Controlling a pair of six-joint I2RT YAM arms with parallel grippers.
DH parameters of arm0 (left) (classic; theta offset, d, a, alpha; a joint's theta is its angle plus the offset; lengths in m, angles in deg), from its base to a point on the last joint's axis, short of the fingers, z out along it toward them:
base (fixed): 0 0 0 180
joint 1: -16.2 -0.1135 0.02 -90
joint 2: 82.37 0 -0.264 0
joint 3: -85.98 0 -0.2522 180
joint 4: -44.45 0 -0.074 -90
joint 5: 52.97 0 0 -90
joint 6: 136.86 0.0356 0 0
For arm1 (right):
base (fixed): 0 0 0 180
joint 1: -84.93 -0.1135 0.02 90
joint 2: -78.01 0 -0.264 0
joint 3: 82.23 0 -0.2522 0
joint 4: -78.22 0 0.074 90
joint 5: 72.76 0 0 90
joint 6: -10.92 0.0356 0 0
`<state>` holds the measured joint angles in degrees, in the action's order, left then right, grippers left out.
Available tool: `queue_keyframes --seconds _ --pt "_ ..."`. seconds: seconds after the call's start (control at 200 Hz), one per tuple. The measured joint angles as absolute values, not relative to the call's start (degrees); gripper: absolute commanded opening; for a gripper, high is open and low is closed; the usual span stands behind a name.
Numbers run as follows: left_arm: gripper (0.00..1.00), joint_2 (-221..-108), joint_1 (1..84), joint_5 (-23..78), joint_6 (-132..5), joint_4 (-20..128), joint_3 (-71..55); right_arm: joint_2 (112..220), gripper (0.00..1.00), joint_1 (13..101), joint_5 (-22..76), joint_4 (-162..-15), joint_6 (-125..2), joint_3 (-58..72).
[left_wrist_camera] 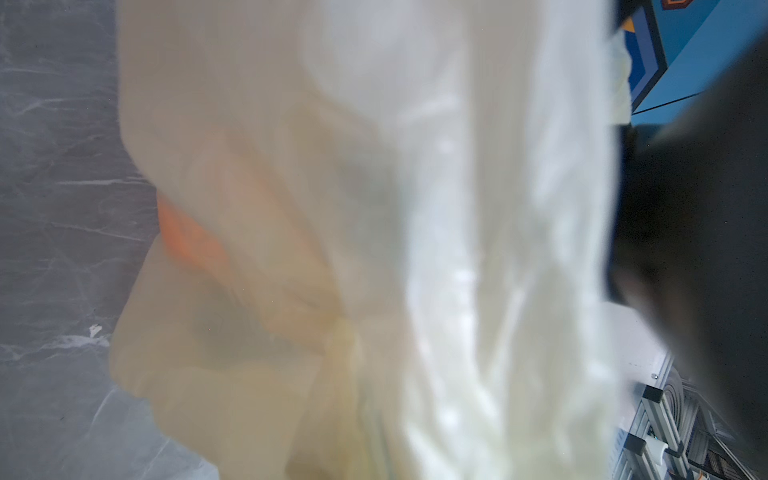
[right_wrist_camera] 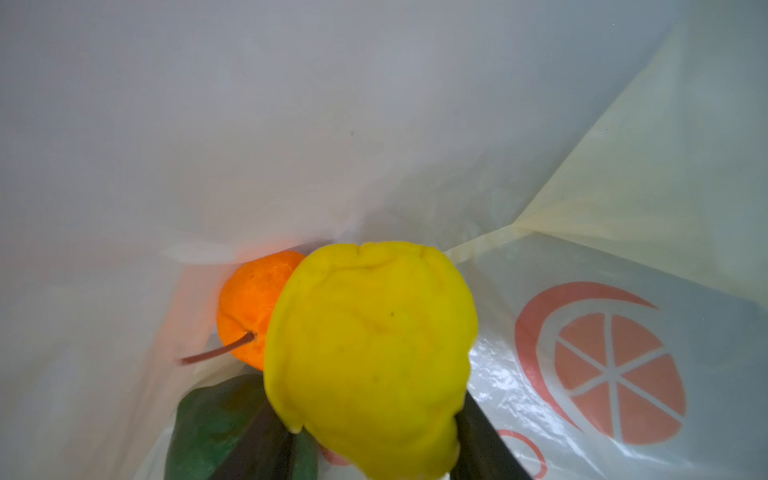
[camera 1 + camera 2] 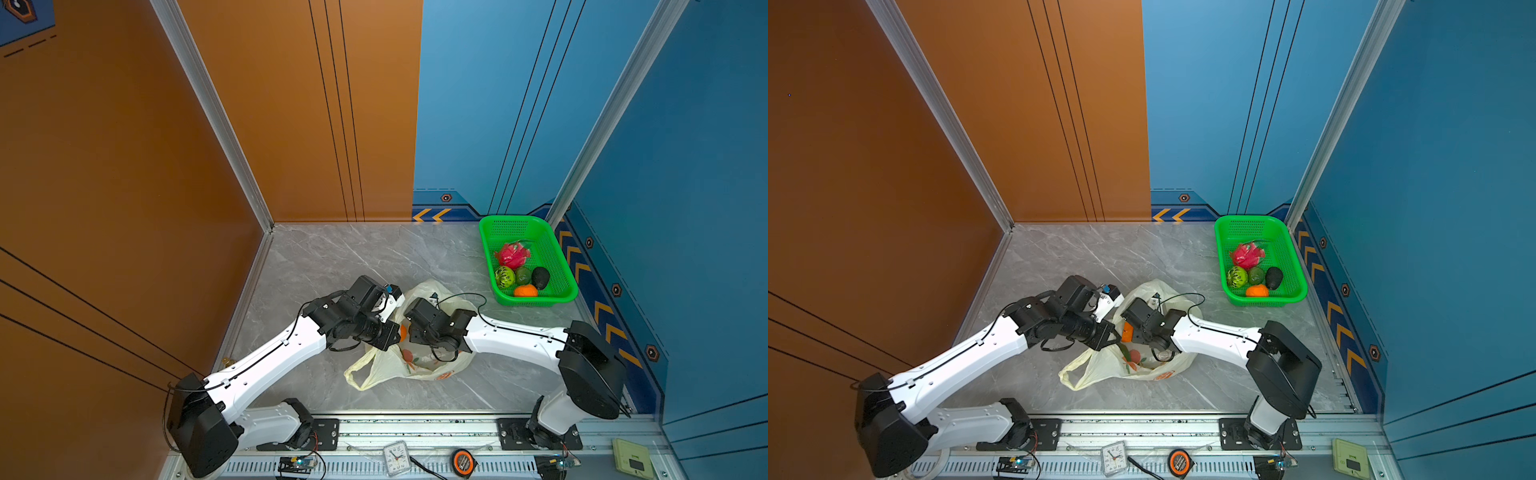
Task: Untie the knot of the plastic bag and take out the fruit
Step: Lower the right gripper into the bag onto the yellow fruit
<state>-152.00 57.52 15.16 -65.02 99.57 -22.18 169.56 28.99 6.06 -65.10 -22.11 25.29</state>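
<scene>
The plastic bag (image 3: 386,368) (image 3: 1100,370) lies crumpled in the middle of the marble floor, between both arms. My left gripper (image 3: 395,336) (image 3: 1115,336) is shut on its film, which fills the left wrist view as the pale bag (image 1: 374,208). My right gripper (image 2: 368,409) reaches inside the bag, its dark fingers (image 2: 257,440) pressed on both sides of a yellow fruit (image 2: 370,345). Behind that fruit lie an orange (image 2: 249,307) with a stem and something dark green (image 2: 208,419). The knot is out of view.
A green basket (image 3: 486,249) (image 3: 1221,249) stands at the back right by the blue wall, holding a dragon fruit (image 3: 512,254), two green fruits, an avocado (image 3: 540,277) and an orange (image 3: 525,291). A clock (image 3: 397,457) and a tape measure (image 3: 462,462) sit on the front rail.
</scene>
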Motion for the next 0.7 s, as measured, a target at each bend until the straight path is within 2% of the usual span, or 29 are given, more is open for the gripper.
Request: queue_keyframes --seconds 0.28,0.696 --pt "0.04 -151.9 57.5 17.0 -64.8 99.9 -22.5 163.2 0.46 26.8 6.9 -65.3 -22.7 27.4" --pt "0.05 -152.2 55.8 19.1 -65.3 99.6 -19.7 161.0 0.45 19.9 8.0 -61.3 -24.3 27.4"
